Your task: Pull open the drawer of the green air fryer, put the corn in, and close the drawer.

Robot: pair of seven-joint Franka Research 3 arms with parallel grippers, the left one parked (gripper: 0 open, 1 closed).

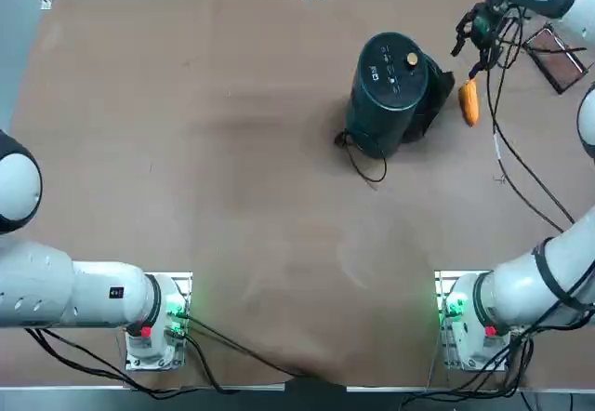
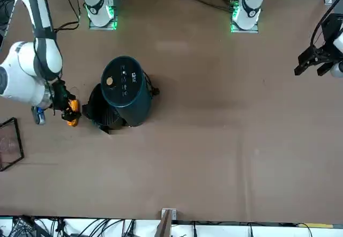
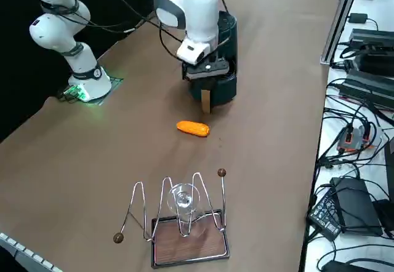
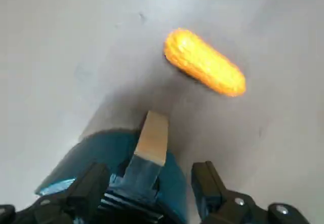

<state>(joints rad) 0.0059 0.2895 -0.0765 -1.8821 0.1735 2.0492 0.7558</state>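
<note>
Dark green air fryer upright near my right claw. Drawer out, on claw's side of fryer. I find claw open, pale handle showing between its spread fingers. Orange corn on table, near claw, outside drawer.

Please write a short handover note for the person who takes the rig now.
Right gripper: open, holding nothing, near the handle of the drawer.
Green air fryer: upright on the table.
Drawer: pulled out.
Corn: on the table, in front of the drawer.
Done: drawer opened.
Left: pick up corn, put it in, close drawer.
</note>
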